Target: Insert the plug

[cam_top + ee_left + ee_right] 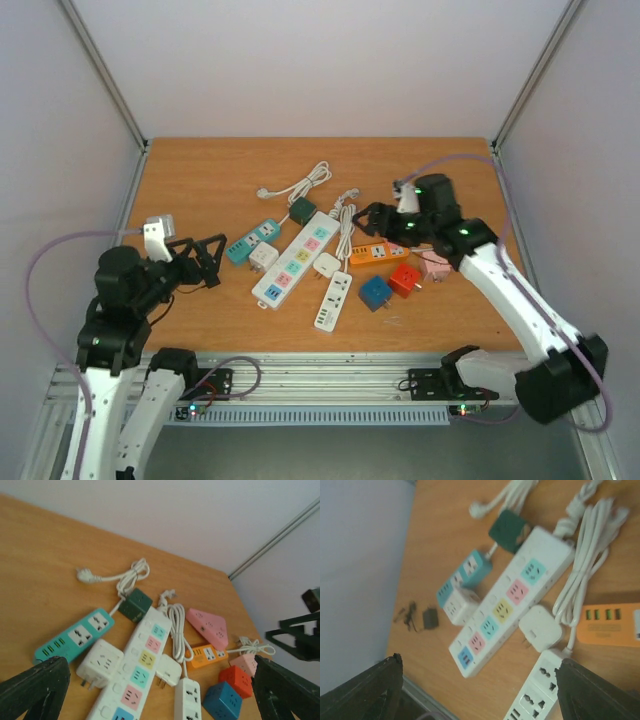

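**Top view.** The left gripper [214,262] is wide open and holds nothing. The right gripper [368,226] is open too, with nothing in it. The small white plug [327,266] lies on the table [200,170] between the two hands. It is nearer the right gripper, to that hand's left and closer to the arm bases. It sits just beside the long white strip [298,258], not pushed into it.

I count four strips: that long one, a teal strip [250,241], an orange strip [378,254] and a second white strip [334,300]. I count five cubes: a green cube [302,210], a white cube [263,257], a blue cube [376,292], a red cube [405,280] and a pink cube [434,265]. The right gripper appears just beyond the orange strip.

**Left wrist view.** Two dark fingers [35,687] sit in the bottom corners, cut off by the edge. They are far apart with nothing between them. Ahead of them lies the long white strip, with six coloured squares and its near end cut off. The small white plug [167,670] is just to its right, prongs showing. Farther ahead is a pink triangle block [207,626]. I count three tied white cords [134,575].

**Right wrist view.** This picture is blurry. The fingers [367,690] are in the bottom corners, wide apart, with nothing between them. The small white plug [539,628] lies ahead, between them. The orange strip is cut off at the right edge. Off to the left are some small dark bits [420,617]; I cannot tell what they are. Any writing on the sockets is too blurred to read.
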You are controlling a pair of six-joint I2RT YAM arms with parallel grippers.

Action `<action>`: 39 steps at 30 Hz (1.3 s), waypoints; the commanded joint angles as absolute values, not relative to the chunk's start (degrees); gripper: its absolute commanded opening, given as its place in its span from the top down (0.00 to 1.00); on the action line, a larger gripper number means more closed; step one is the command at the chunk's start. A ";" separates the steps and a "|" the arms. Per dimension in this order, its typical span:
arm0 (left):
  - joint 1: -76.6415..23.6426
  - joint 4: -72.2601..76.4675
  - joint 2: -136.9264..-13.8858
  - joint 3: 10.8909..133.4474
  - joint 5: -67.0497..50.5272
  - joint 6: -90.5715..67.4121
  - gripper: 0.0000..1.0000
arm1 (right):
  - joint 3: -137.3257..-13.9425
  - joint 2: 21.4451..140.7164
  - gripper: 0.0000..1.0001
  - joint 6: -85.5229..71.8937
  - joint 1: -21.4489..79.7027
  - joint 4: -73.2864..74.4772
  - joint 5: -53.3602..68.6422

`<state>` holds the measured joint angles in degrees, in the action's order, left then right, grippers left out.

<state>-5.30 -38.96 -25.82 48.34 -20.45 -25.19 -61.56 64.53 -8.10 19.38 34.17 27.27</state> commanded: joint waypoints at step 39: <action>-11.95 -22.25 -74.82 54.22 -14.85 -36.66 0.13 | -119.33 138.34 0.31 32.79 33.88 43.64 11.71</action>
<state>-11.77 -24.71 -75.20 53.89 -15.97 -37.50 -115.24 136.27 31.64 33.12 40.58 12.75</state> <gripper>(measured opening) 0.864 0.743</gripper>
